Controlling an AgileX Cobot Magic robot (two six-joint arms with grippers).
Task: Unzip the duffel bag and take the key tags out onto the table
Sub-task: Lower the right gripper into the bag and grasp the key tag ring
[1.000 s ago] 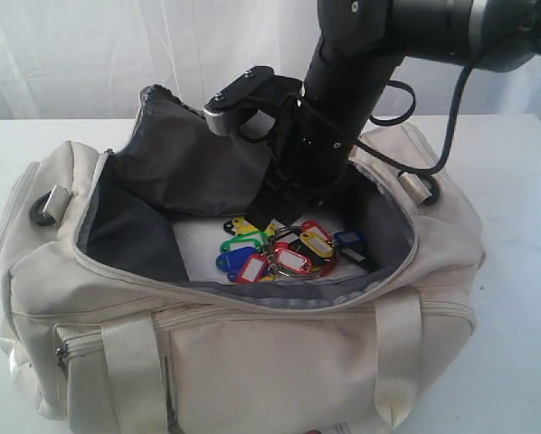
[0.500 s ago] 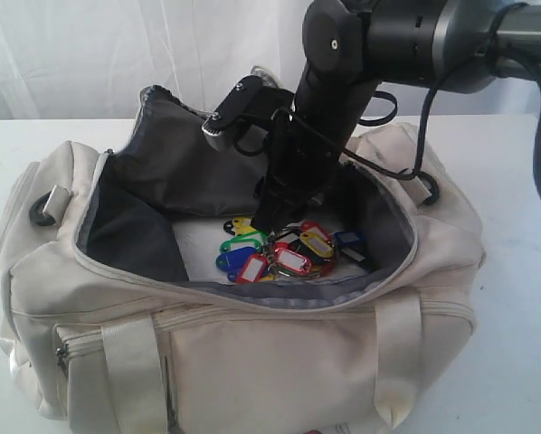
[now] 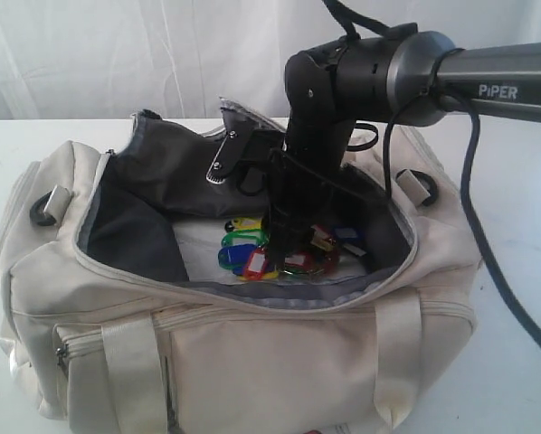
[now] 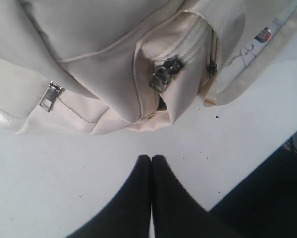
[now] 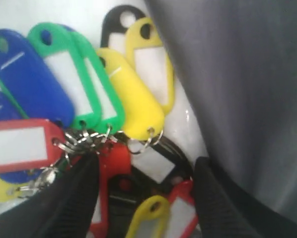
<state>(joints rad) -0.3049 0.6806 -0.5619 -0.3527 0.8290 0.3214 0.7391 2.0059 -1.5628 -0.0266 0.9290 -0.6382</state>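
The cream duffel bag [image 3: 252, 353] lies unzipped on the white table [image 3: 515, 362], its dark grey lining showing. Inside it lie the key tags [image 3: 252, 253], a bunch in yellow, green, blue and red. My right gripper [image 3: 284, 242] reaches down into the bag and stands open right over the bunch. In the right wrist view the right gripper [image 5: 146, 166] straddles red, black and yellow key tags [image 5: 133, 106], with both fingers [image 5: 79, 193] down among them. My left gripper [image 4: 151, 159] is shut and empty over the table beside the bag's zip pocket [image 4: 166, 74].
The bag's grey flap [image 3: 175, 172] stands up behind the opening, close to the right arm. A black D-ring [image 3: 42, 210] sits at the bag's left end. A white paper hang tag [image 4: 261, 35] lies by the strap. The table edge [image 4: 267, 158] runs near the left gripper.
The right arm has dropped deeper into the bag onto the key tags, and its gripper has gone from shut to open. The left gripper has not moved.
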